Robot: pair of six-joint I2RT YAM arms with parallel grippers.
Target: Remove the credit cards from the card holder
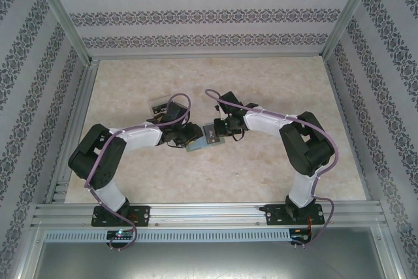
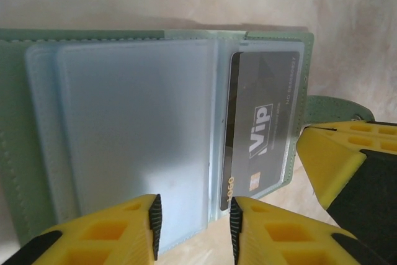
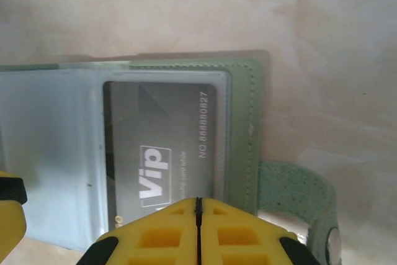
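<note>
**Item:** grey-green folding card holder (image 2: 18,153), laid open on the beige marbled counter (image 3: 322,35), just ahead of both claws.
**Contents:** black plastic "Vip" card (image 3: 167,141) in a clear sleeve, directly ahead of the right claw (image 3: 197,215).
**Right claw:** closed tight, no evident hold on anything.
**Left claw (image 2: 192,221):** narrow gap, nothing pinched, near the centre fold.
**Handling:** likely best to pin the cover with the left claw, then draw the card straight along its sleeve without dragging the holder.

lab test booth: aluminium frame (image 1: 209,212), wallpapered panels (image 1: 209,14)
</note>
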